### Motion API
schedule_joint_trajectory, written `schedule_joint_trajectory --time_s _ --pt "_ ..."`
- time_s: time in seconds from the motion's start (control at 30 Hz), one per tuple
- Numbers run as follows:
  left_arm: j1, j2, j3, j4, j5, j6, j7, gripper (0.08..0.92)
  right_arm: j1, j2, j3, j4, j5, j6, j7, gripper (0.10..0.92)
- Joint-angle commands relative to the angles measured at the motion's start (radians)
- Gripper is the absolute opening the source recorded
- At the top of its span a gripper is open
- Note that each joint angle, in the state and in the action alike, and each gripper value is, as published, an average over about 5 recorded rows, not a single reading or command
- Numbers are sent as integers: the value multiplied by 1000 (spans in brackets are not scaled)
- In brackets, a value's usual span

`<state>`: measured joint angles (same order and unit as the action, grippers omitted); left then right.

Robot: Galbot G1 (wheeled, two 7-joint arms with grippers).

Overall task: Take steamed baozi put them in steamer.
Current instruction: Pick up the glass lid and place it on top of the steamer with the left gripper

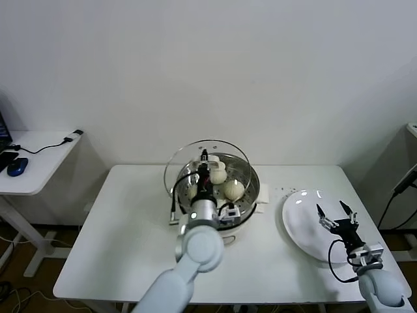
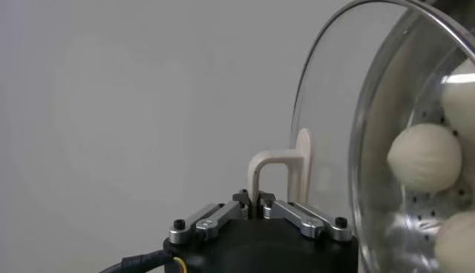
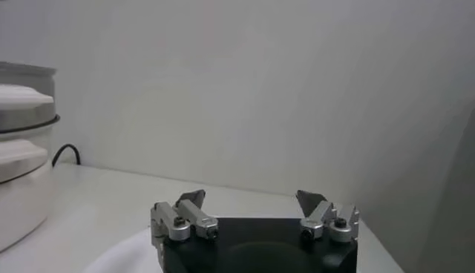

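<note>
The steamer (image 1: 249, 184) is a shiny steel pot at the table's middle, with cream-white steamed baozi (image 1: 234, 190) lying inside on its perforated tray. My left gripper (image 1: 204, 165) is shut on the white handle (image 2: 286, 159) of the round glass lid (image 1: 186, 156), which it holds tilted on edge over the pot's far-left rim. In the left wrist view three baozi (image 2: 424, 156) show through the lid (image 2: 326, 111) beside my gripper (image 2: 257, 204). My right gripper (image 1: 337, 212) hovers open over the white plate (image 1: 300, 215), with nothing between its fingers (image 3: 252, 199).
The flat white plate (image 3: 126, 248) at the right is bare. The pot's white base (image 3: 18, 200) and a black cord lie toward the table's back. A side desk (image 1: 32, 163) with a mouse stands at the far left. A wall closes the back.
</note>
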<state>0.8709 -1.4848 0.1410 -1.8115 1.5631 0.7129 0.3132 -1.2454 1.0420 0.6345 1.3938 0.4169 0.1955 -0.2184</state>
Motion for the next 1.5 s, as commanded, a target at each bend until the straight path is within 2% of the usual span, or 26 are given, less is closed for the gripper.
schedule_joint_trajectory --time_s 0.03,1.5 --pt "-40 -86 54 143 72 21 25 146 -2 1 13 -10 -2 3 -3 823" --pt "-38 -72 50 226 13 26 -41 146 3 26 30 -35 -21 14 -20 823"
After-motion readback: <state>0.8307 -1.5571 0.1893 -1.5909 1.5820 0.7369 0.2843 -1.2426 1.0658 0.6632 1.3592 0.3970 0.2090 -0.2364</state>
